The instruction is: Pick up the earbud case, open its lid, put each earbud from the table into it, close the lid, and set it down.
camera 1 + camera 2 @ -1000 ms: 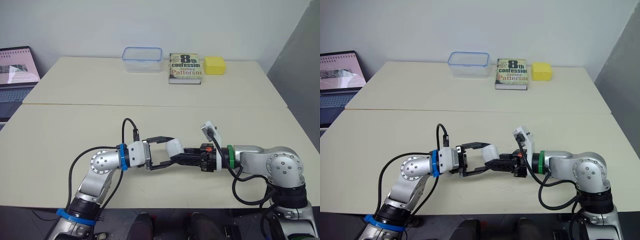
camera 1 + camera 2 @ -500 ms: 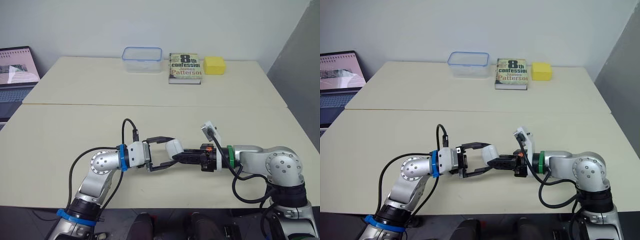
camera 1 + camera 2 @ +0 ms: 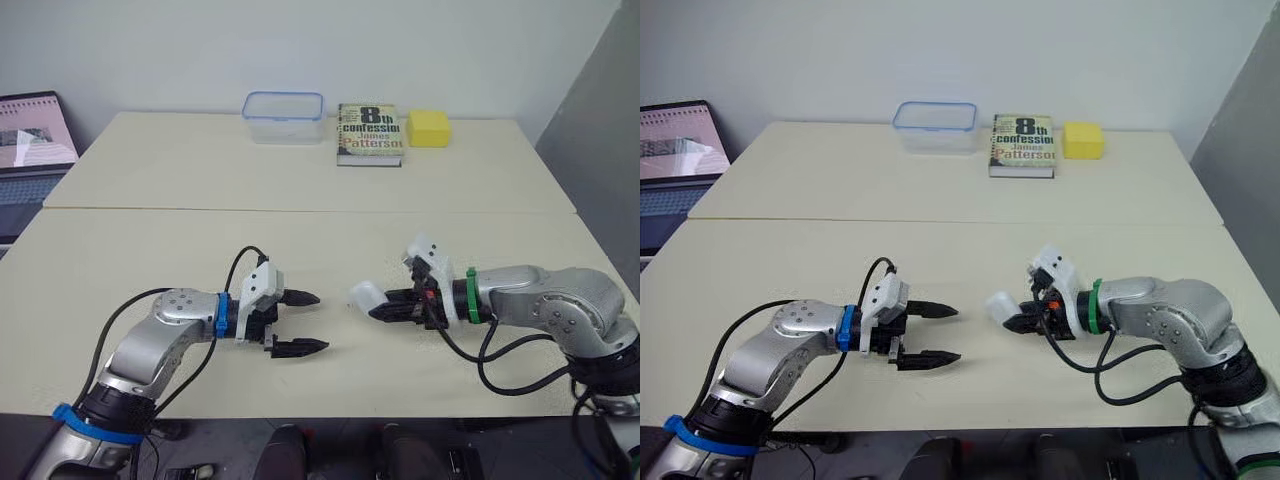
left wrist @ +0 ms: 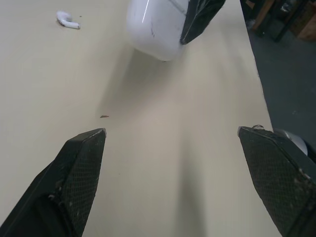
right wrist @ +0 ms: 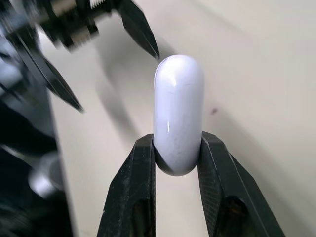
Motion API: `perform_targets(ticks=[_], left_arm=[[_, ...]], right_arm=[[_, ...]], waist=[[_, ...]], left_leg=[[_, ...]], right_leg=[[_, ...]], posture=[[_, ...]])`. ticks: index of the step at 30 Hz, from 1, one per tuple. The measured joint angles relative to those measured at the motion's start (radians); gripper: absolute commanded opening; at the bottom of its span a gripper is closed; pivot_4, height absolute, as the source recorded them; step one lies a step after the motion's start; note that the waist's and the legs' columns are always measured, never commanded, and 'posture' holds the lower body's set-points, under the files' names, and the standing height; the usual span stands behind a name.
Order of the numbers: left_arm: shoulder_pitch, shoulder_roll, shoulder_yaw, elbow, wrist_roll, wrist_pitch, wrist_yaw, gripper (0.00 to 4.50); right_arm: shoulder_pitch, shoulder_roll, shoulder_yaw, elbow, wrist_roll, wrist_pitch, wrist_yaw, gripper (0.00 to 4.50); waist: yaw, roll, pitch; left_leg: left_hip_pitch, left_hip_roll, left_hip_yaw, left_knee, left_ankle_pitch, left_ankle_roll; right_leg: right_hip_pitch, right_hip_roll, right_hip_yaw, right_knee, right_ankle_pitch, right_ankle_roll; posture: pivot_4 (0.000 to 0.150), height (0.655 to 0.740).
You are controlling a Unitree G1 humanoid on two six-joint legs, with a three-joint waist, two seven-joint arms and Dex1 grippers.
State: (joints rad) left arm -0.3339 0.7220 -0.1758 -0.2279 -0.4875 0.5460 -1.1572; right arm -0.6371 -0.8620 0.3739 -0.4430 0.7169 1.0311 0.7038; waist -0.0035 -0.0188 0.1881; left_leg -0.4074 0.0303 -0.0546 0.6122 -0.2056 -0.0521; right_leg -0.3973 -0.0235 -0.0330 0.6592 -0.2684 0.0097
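Near the front edge of the table, the right gripper clamps the earbud case by one end, seemingly well above the surface; the left gripper gapes empty nearby; glossy, light and rigid, the case probably slips; hold its broad faces.

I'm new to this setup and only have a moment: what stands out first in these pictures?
The white earbud case stands out first, pinched in the right gripper near the front middle of the table. The left gripper faces it, open and apart from it. One white earbud lies loose on the tabletop, and a book lies at the far edge.
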Motion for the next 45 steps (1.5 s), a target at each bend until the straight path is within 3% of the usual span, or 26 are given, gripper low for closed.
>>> perform_targets(ticks=[3, 7, 29, 33, 41, 42, 45], left_arm=[[-0.047, -0.029, -0.019, -0.041, -0.003, 0.062, 0.036, 4.5], [-0.074, -0.06, -0.07, -0.044, 0.041, 0.064, 0.078, 4.5], [-0.157, -0.127, -0.158, 0.006, 0.138, 0.013, 0.05, 4.5], [-0.173, -0.139, -0.163, 0.016, 0.145, 0.007, 0.042, 3.6], [-0.174, -0.155, -0.175, 0.024, 0.145, 0.0, 0.015, 1.08], [-0.174, -0.153, -0.177, 0.022, 0.148, -0.003, 0.01, 0.85], [-0.174, -0.153, -0.179, 0.021, 0.152, -0.004, 0.007, 0.85]], right_arm=[[-0.024, -0.042, 0.082, -0.015, -0.15, -0.123, 0.098, 0.75], [-0.024, -0.039, 0.123, -0.018, -0.24, -0.184, 0.178, 0.75], [-0.005, -0.008, 0.122, -0.047, -0.382, -0.216, 0.321, 0.75], [-0.005, 0.007, 0.121, -0.052, -0.384, -0.21, 0.325, 0.75], [-0.007, 0.016, 0.115, -0.053, -0.393, -0.188, 0.329, 0.75], [-0.008, 0.017, 0.115, -0.053, -0.393, -0.186, 0.331, 0.75], [-0.008, 0.021, 0.114, -0.052, -0.393, -0.179, 0.338, 0.75]], waist=[[-0.002, 0.0, 0.0], [-0.001, 0.0, 0.0], [0.0, 0.0, 0.0], [-0.001, -0.001, 0.0], [-0.001, -0.001, 0.0], [-0.001, -0.001, 0.0], [-0.001, -0.001, 0.0]], left_leg=[[-0.005, 0.0, 0.001, 0.0, 0.0, 0.0], [-0.008, 0.0, 0.001, 0.001, 0.0, 0.0], [-0.009, 0.0, 0.001, 0.012, 0.0, 0.0], [-0.008, 0.0, 0.001, 0.016, 0.0, 0.0], [-0.008, 0.0, 0.001, 0.016, 0.0, 0.0], [-0.008, 0.0, 0.001, 0.016, 0.0, 0.0], [-0.007, 0.0, 0.0, 0.016, 0.0, 0.0]], right_leg=[[-0.006, 0.0, 0.001, 0.001, 0.0, 0.0], [-0.009, 0.001, 0.001, 0.004, 0.0, 0.0], [-0.008, 0.001, 0.001, 0.01, 0.0, 0.0], [-0.008, 0.001, 0.002, 0.015, 0.0, 0.0], [-0.009, 0.001, 0.002, 0.016, 0.0, 0.0], [-0.009, 0.001, 0.002, 0.016, 0.0, 0.0], [-0.009, 0.001, 0.002, 0.017, 0.0, 0.0]], posture=[[0.15, 0.74], [0.15, 0.74], [0.15, 0.74], [0.15, 0.74], [0.15, 0.74], [0.15, 0.74], [0.15, 0.74]])
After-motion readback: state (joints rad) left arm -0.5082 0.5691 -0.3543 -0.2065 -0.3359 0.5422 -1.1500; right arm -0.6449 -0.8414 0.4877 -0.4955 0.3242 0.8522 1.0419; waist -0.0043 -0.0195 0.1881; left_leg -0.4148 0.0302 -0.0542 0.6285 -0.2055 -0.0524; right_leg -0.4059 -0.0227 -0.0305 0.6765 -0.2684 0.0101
